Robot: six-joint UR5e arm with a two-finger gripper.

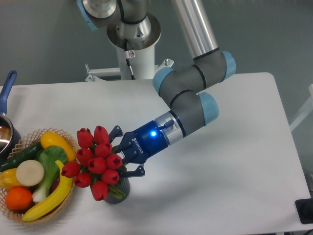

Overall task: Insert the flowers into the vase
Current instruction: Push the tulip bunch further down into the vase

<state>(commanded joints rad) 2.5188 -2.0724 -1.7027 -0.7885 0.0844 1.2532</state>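
Fingers (128,170) closed on the stems behind the flowers (97,161), gripper (122,157) tilted low | flowers sit over the vase (117,192) near the table's (230,161) front-left edge, beside the basket (29,215) | you appear nearly done: stems look entered, depth hidden | left: seat, release, withdraw.

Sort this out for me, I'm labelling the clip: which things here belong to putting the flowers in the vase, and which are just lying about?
Part of the job:
- red tulip bunch
- dark vase, mostly hidden behind the blooms
- gripper, at the bunch's stems

Just lying about:
- wicker basket of toy fruit and vegetables
- banana
- orange
- blue-handled pot at the left edge
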